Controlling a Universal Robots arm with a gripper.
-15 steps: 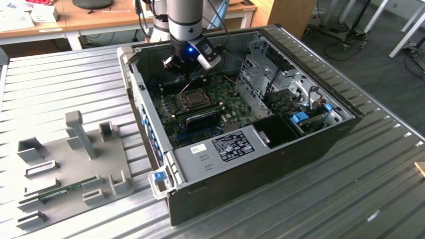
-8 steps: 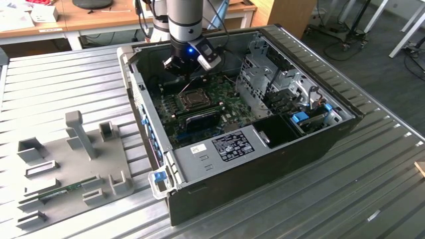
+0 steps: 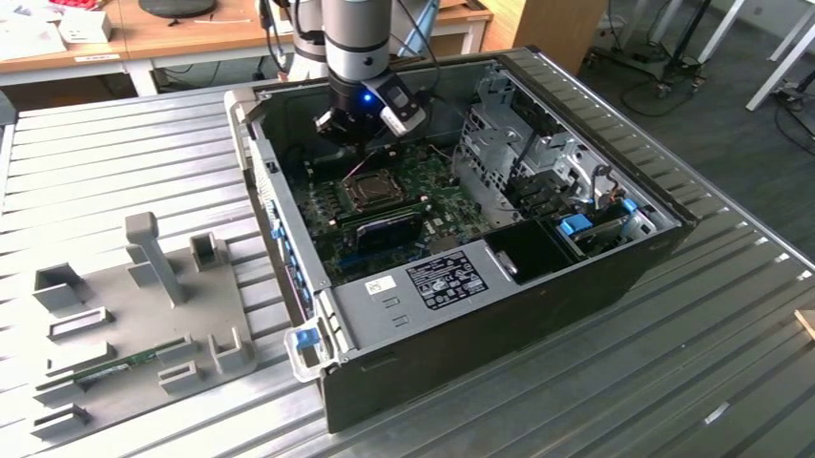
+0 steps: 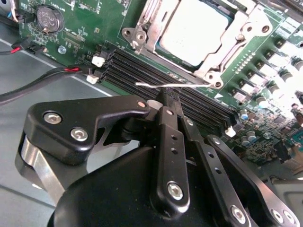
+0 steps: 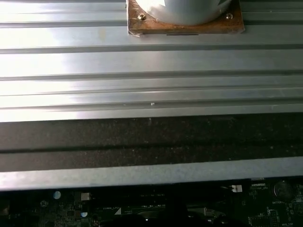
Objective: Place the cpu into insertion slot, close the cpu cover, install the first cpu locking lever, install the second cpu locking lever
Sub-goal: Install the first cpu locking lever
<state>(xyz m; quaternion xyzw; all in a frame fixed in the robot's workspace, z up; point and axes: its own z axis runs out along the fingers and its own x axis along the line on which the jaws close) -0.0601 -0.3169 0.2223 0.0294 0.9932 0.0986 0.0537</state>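
The cpu [image 4: 194, 28] lay flat in the insertion slot [image 3: 346, 188], broad face up, square to the board. The cpu cover [image 4: 215, 61] was down over its edges, so the chip showed through the window. From the near corner of that frame a thin silvery lever [image 4: 184, 85] stuck out, its long axis slanting across the black memory slots [image 4: 142, 66] rather than along them.

The green board [image 4: 94, 28] sat inside an open computer case [image 3: 612, 258] that lay on its side on the ribbed metal bench [image 3: 114, 153]. A coin battery [image 4: 49, 18] and red and black cables [image 4: 47, 78] lay beside the memory slots. A grey tray of fixtures [image 3: 140, 315] stood on the bench at the exterior view's left.

The pincer [image 4: 163, 97] hung over the far part of the board [image 3: 357, 138], just short of the slot, its fingers drawn narrow. Its tip was at the lever. It was not pinching the lever.
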